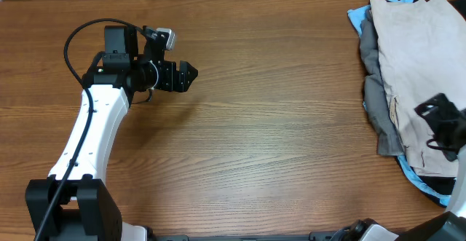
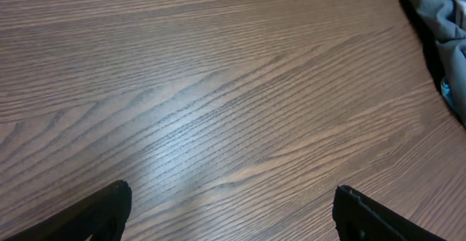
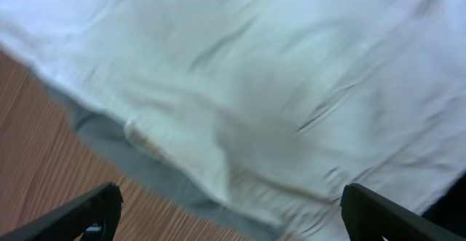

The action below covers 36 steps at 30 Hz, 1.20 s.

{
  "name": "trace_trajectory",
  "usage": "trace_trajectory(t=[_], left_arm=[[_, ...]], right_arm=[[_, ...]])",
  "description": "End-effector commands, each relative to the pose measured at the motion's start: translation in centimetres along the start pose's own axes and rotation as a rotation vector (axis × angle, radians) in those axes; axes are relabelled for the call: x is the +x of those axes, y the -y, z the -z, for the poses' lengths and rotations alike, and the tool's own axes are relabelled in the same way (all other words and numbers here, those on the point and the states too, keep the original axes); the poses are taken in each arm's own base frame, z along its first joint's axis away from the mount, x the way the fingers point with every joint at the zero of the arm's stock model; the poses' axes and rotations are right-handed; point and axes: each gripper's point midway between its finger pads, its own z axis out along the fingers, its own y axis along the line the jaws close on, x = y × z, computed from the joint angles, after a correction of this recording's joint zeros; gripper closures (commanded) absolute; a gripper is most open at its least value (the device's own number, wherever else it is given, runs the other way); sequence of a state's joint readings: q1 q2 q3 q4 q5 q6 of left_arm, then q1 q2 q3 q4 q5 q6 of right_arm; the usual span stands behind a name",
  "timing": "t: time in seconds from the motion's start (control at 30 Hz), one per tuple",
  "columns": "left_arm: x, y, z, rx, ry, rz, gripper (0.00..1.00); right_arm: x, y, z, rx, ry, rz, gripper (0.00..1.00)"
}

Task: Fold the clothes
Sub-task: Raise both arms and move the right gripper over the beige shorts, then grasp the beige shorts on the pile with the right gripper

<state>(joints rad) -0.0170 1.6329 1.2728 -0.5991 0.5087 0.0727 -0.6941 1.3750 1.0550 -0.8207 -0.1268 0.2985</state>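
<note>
A pile of clothes lies at the right edge of the table. Light beige shorts (image 1: 419,59) lie on top, over a grey garment (image 1: 375,99) and a light-blue piece (image 1: 358,14). My right gripper (image 1: 435,110) is open and hovers just above the beige shorts near the pile's front left. In the right wrist view the beige cloth (image 3: 291,73) fills the frame, with a grey edge (image 3: 156,172) below it, between the open fingers (image 3: 229,208). My left gripper (image 1: 191,75) is open and empty over bare table at the far left (image 2: 229,204).
The wooden table (image 1: 269,124) spreads between the two arms. The left wrist view catches a grey and blue corner of the pile (image 2: 440,15) at its top right. A black cable (image 1: 73,41) loops above the left arm.
</note>
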Motion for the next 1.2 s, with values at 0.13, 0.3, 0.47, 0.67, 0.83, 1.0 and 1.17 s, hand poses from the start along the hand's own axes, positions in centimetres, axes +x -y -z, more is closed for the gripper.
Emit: trace_trajectory(t=[0.13,0.3,0.47,0.67,0.83,1.0,1.17], left_arm=[[-1.3,-0.5,0.0,-0.018,0.033,0.012,0.09],[-1.3,-0.9,0.0,-0.044,0.035,0.011,0.09],[-1.5,-0.9,0.0,-0.044,0.039,0.009,0.1],[-1.6,-1.0,0.1,-0.046,0.044,0.006,0.11],[-2.0,-1.0,0.1,-0.046,0.059,0.018,0.12],[-2.0,-1.0,0.1,-0.046,0.059,0.021,0.13],[-2.0,-1.0,0.1,-0.046,0.059,0.022,0.14]], right_arm=[[-2.1,3.4,-0.8,0.087,0.032,-0.094,0.04],[0.5,2.9,-1.5,0.076,-0.087,-0.014,0.1],[1.5,1.6,-1.7,0.083,-0.114,0.109,0.11],[2.6,0.9,-2.6,0.114,-0.146,0.169,0.12],[3.9,1.4,-3.6,0.198,-0.165,0.249,0.1],[4.3,1.6,-4.2,0.206,-0.176,0.257,0.1],[5.2,2.1,-4.9,0.21,-0.188,0.257,0.11]])
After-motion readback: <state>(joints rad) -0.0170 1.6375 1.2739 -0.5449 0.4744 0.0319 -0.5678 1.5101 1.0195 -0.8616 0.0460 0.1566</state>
